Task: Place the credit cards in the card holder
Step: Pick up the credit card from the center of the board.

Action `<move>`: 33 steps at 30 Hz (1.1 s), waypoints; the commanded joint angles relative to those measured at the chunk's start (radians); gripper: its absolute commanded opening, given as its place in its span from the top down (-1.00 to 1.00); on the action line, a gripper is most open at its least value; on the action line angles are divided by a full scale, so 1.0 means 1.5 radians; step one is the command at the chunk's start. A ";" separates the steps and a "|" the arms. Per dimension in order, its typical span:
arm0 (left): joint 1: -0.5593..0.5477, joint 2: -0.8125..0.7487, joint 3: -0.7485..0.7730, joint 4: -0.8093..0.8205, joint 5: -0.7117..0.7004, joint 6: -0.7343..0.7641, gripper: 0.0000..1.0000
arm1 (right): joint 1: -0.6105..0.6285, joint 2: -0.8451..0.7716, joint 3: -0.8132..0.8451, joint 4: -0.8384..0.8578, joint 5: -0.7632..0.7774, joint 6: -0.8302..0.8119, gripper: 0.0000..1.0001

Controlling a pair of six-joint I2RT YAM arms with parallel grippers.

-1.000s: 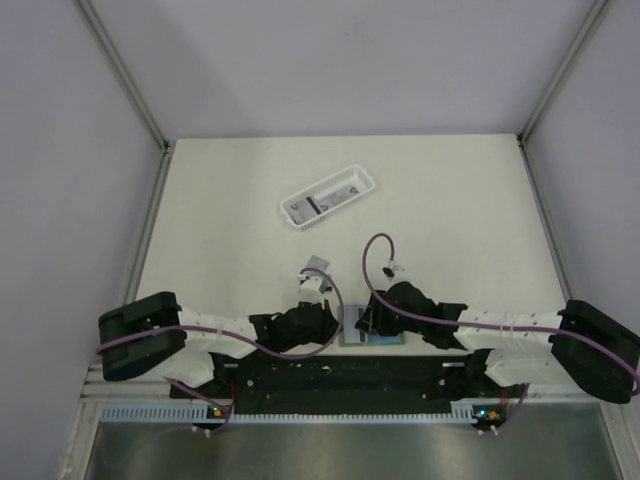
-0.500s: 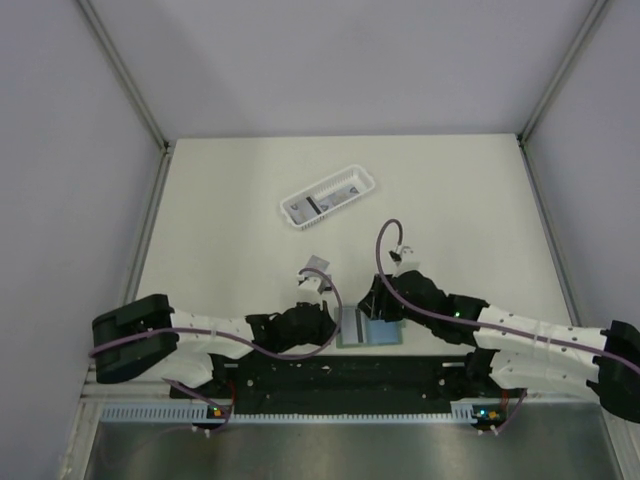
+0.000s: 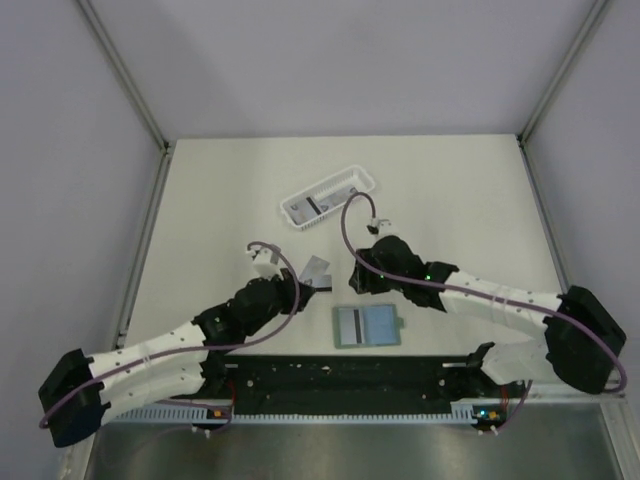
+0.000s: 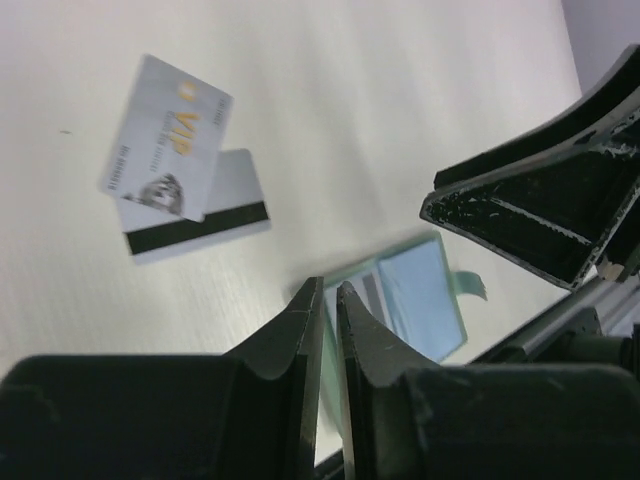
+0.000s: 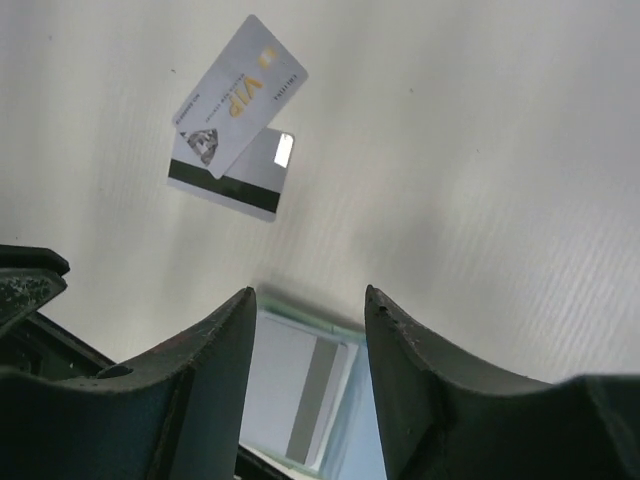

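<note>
Now both arms have drawn back off the card holder (image 3: 367, 326), which lies open near the front edge with one striped card (image 3: 350, 326) in its left half. The left gripper (image 4: 328, 290), fingers barely parted and empty, has swung out toward the two loose cards (image 3: 317, 270) lying overlapped, and the right gripper (image 5: 308, 295) hangs about half open and empty nearby. I'd say one card is stowed and these two come next.
</note>
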 commanded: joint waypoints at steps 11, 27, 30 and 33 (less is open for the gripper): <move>0.183 0.099 -0.033 -0.002 0.043 0.000 1.00 | -0.040 0.344 0.222 0.115 -0.117 -0.094 0.44; 0.213 0.191 -0.039 0.062 0.056 0.012 1.00 | -0.054 0.443 0.270 0.116 -0.183 -0.112 0.83; 0.218 0.195 -0.046 0.067 0.051 0.010 1.00 | -0.054 0.439 0.246 0.139 -0.207 -0.102 0.84; 0.223 0.202 -0.052 0.075 0.044 0.010 1.00 | -0.052 0.432 0.218 0.158 -0.231 -0.094 0.85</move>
